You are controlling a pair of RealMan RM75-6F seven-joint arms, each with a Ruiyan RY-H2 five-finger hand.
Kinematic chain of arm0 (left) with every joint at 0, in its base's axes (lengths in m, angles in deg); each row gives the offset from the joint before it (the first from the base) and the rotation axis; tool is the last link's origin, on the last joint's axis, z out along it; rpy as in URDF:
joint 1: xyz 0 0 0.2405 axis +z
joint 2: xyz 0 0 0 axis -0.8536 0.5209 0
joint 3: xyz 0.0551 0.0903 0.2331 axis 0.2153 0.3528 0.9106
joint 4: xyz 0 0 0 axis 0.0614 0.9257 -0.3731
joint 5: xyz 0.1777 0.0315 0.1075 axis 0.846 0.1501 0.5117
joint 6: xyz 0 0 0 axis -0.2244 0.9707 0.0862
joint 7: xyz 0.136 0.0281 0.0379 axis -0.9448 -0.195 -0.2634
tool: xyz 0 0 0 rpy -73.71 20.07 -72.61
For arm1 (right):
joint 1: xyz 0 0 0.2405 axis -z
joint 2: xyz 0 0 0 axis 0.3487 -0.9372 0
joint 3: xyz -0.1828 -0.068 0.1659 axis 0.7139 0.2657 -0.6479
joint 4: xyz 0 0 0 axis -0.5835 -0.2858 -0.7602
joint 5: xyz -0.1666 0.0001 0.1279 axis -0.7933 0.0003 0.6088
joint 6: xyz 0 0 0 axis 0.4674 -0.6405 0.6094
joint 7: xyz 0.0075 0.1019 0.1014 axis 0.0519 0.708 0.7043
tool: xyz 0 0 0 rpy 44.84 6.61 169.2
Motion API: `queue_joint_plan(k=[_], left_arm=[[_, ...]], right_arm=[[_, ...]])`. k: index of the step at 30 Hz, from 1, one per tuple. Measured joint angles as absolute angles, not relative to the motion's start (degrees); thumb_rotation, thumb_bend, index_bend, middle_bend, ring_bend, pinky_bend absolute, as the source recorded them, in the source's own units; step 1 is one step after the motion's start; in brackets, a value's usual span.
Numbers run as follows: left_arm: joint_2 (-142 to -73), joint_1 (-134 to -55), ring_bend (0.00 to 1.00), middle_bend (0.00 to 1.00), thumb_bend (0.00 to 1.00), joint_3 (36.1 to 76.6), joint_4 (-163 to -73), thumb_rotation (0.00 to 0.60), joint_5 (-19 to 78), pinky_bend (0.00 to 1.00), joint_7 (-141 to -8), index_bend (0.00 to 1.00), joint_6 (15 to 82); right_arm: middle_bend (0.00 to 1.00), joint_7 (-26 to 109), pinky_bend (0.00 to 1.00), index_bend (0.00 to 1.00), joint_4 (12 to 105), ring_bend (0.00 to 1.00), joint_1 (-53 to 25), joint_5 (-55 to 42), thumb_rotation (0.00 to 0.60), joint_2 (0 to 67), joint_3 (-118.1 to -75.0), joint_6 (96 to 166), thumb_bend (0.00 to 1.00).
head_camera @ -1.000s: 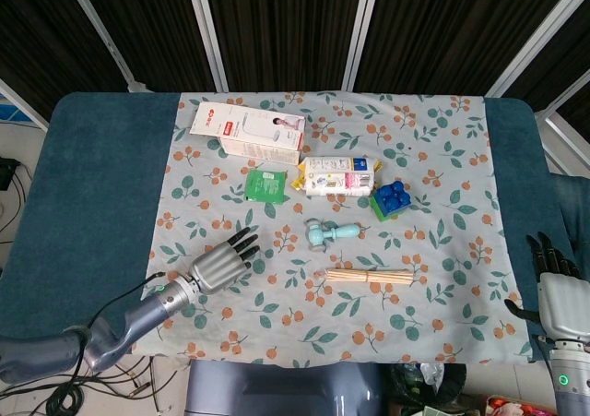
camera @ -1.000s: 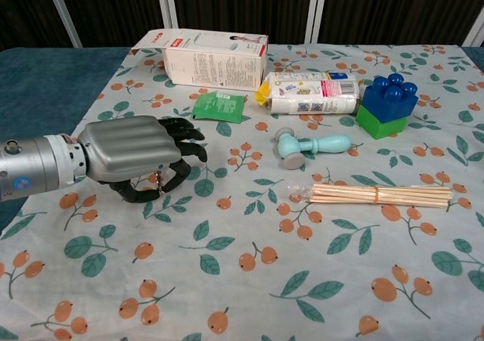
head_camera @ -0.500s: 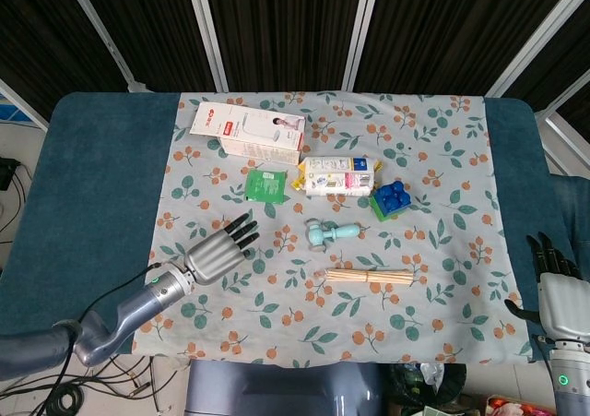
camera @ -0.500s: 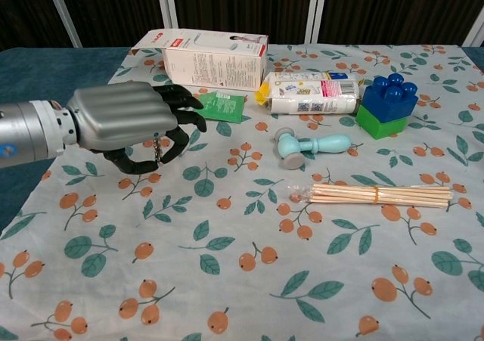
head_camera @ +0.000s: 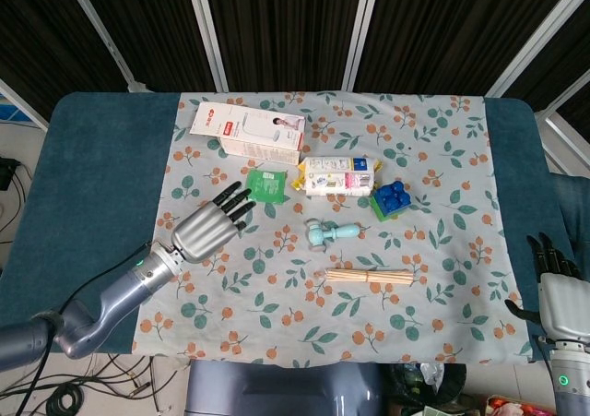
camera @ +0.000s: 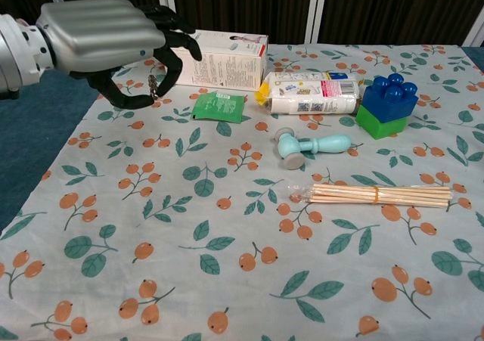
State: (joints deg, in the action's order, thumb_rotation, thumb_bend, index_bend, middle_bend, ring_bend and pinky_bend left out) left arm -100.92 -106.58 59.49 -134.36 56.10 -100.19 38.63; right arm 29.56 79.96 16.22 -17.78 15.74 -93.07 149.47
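My left hand hovers above the floral cloth, palm down and holding a small shiny object, fingers spread toward the green packet. Its fingertips reach the packet's left edge in the head view. My right hand stays low at the table's right edge, fingers apart, empty. A white box lies at the back left. Beside it sits a tissue pack, then a blue-and-green block. A teal toy hammer and a bundle of wooden sticks lie in the middle.
Dark blue table shows on both sides of the cloth. Cables hang below the front left edge.
My left hand has risen and moved back, from low over the front-left cloth to beside the green packet. The right hand has not moved.
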Motion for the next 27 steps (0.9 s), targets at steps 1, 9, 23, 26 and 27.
queue_joint_plan(k=[1, 9, 23, 26, 27], left_arm=[[-100.6, -106.6, 0.0, 0.16, 0.52, 59.3, -134.6, 0.6, 56.1, 0.0, -100.1, 0.62, 38.9], [-98.4, -106.8, 0.0, 0.16, 0.52, 57.9, -136.8, 0.6, 56.8, 0.0, -99.4, 0.63, 40.7], [-98.7, -107.2, 0.0, 0.17, 0.52, 58.1, -136.6, 0.6, 57.7, 0.0, -99.6, 0.63, 41.4], [-98.7, -107.2, 0.0, 0.17, 0.52, 58.3, -136.5, 0.6, 57.9, 0.0, -99.8, 0.63, 41.3], [-98.7, -107.2, 0.0, 0.17, 0.52, 58.4, -136.5, 0.6, 57.9, 0.0, -99.9, 0.63, 41.3]], right_arm=[[0.02, 29.5, 0.22, 0.06, 80.0, 0.15, 16.2, -17.8, 0.6, 15.7, -93.1, 149.5, 0.0], [0.02, 29.5, 0.22, 0.06, 80.0, 0.15, 16.2, -17.7, 0.6, 15.7, -93.1, 149.5, 0.0], [0.02, 29.5, 0.22, 0.06, 80.0, 0.15, 16.2, -17.6, 0.6, 15.7, -93.1, 149.4, 0.0], [0.02, 29.5, 0.22, 0.06, 80.0, 0.15, 16.2, -17.6, 0.6, 15.7, -93.1, 149.4, 0.0], [0.02, 29.5, 0.22, 0.06, 80.0, 0.15, 16.2, -17.6, 0.6, 15.7, -93.1, 149.5, 0.0]])
